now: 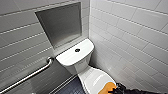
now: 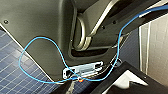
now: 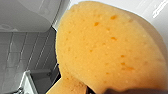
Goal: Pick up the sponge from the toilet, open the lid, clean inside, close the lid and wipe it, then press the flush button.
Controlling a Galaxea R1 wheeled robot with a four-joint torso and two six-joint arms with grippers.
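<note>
Since the sponge point(image 1: 108, 88) sits on the front end of the closed lid point(image 1: 96, 77) of the toilet point(image 1: 83, 62), the right gripper point(image 1: 120, 88) is the one placed for it. It comes in from the near right and touches, or all but touches, the sponge's near edge. From the gripper, the sponge lies just ahead and to the left, toward the lid's middle. In the right wrist view the orange pad looms close against the white lid, broad lobe farther off and pinched waist nearer the wrist, so I judge its long axis to run roughly along the reach. Whether the gripper is released or clenched on the sponge I cannot tell. The left arm, judging by its view of dark floor point(image 2: 15, 77), hangs well away.
</note>
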